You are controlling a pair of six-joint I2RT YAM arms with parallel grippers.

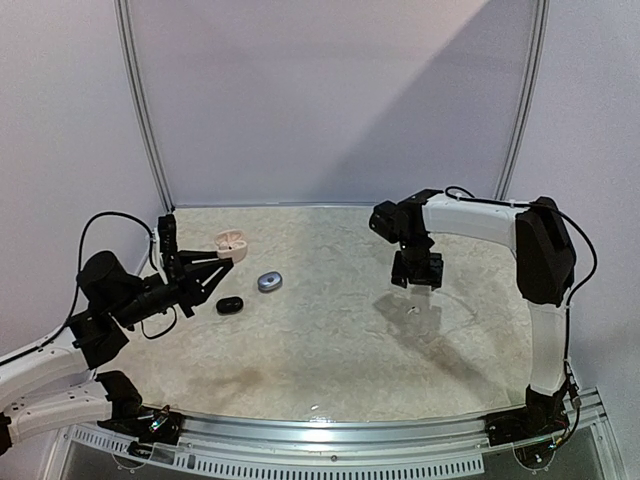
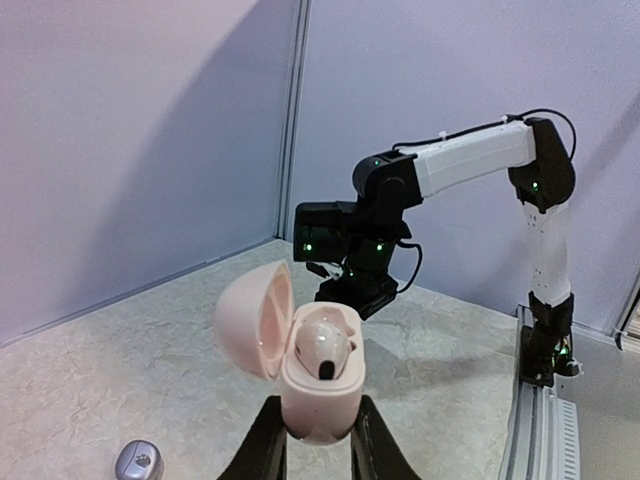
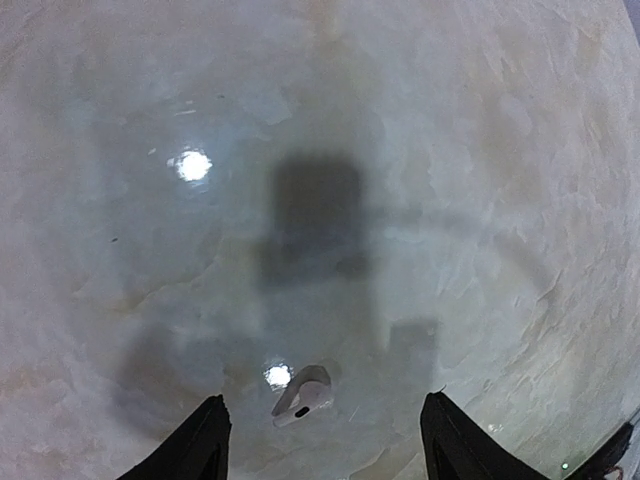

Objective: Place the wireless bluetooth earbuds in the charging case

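Right wrist shows the white earbud [image 3: 302, 395] low-centre between my wide right fingers [image 3: 200, 450]; my left gripper [image 2: 318, 420] pinches the pink case [image 2: 320, 390].

Top camera sat high behind both bases and looked down and forward over the table [image 1: 330, 350] from far off. Left wrist camera looked nearly level across it, close behind the open pink case [image 2: 318, 385]. Both views caught the right arm [image 2: 470, 155]. Right wrist camera looked straight down, close to the tabletop.
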